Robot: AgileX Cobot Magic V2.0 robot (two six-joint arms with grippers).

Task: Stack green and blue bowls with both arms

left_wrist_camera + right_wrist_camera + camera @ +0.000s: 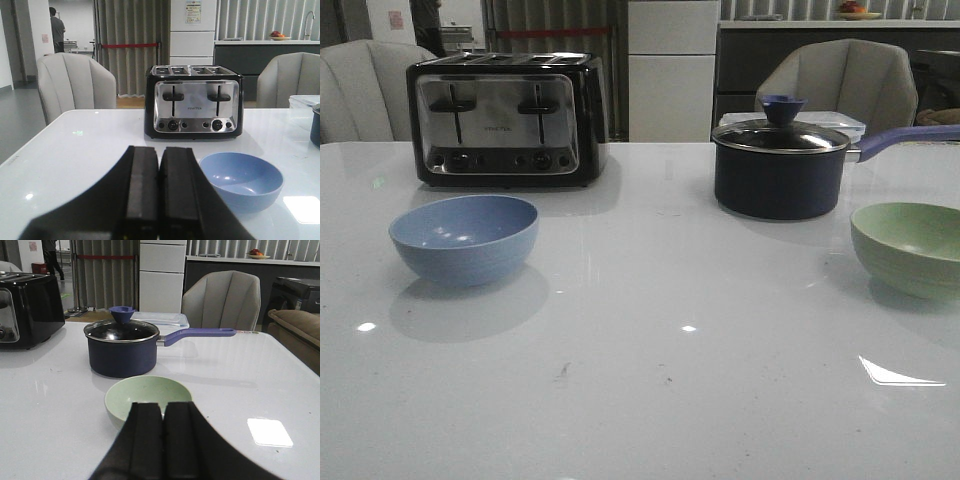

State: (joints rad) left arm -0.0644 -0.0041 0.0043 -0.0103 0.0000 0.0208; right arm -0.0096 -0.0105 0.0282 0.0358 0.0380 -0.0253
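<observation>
White tabletop (640,380) carried the blue bowl (464,238) at the left and the green bowl (910,247) well apart at the right. Each lay just ahead of its own side's gripper: left gripper (159,195) and right gripper (161,440), both clenched and empty.

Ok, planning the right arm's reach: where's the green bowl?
Front view: the green bowl sits at the table's right edge, just in front and right of the saucepan, far from the blue bowl.
</observation>
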